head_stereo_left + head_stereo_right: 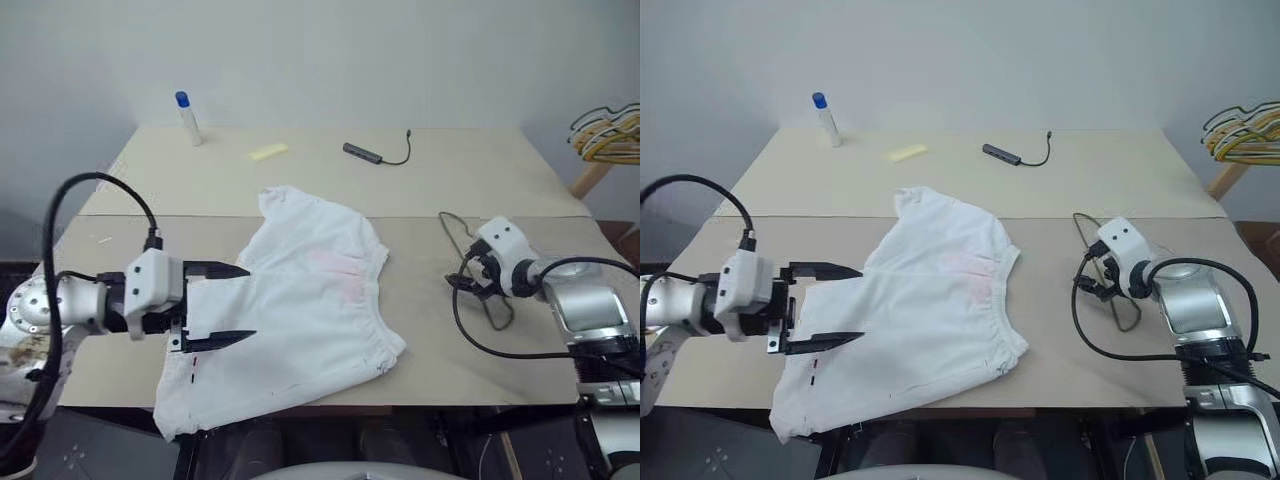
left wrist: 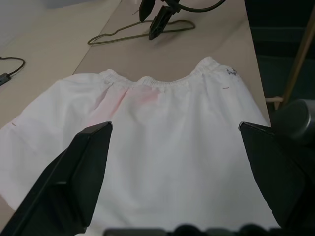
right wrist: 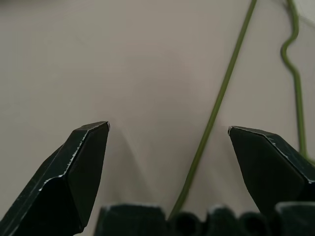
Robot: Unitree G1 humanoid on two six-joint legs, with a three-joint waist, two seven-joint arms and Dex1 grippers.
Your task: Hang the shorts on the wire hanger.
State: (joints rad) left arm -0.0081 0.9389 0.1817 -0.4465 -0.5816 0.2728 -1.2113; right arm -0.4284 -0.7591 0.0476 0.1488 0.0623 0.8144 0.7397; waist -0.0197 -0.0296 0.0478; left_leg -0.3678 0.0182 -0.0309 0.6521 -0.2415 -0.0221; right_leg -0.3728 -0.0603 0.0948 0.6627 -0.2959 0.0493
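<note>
The shorts (image 1: 300, 310) lie spread flat on the table (image 1: 450, 185), waistband toward the robot's right and one leg hem hanging a little over the near edge. A faint pink print shows near the waistband, and a small dark mark sits at the waistband's near corner.

The left gripper (image 1: 232, 305) hovers above the left part of the shorts, pointing toward the robot's right, fingers (image 1: 222, 270) spread wide and holding nothing. In the left wrist view the cloth fills the space ahead of and between the two fingertips, with the gathered waistband on the far side of the cloth from the gripper. Whether the lower finger touches the cloth cannot be told.

The hanger (image 1: 470, 265) lies flat on the table well to the right of the shorts, apart from them. The right gripper (image 1: 468, 272) is over it, angled down at the table, fingers (image 3: 86, 162) released and empty. In the right wrist view one thin green wire of the hanger runs between the two fingertips, nearer the right-hand one, and the hook's curved wire lies just beyond that finger.

Far beyond both grippers, near the table's back edge, stand a bottle (image 1: 188, 118) with a blue cap, a small yellow piece (image 1: 268, 152) and a short grey cable (image 1: 378, 152). Off the table to the right of the right gripper hang bunched yellow hangers (image 1: 607, 133).
</note>
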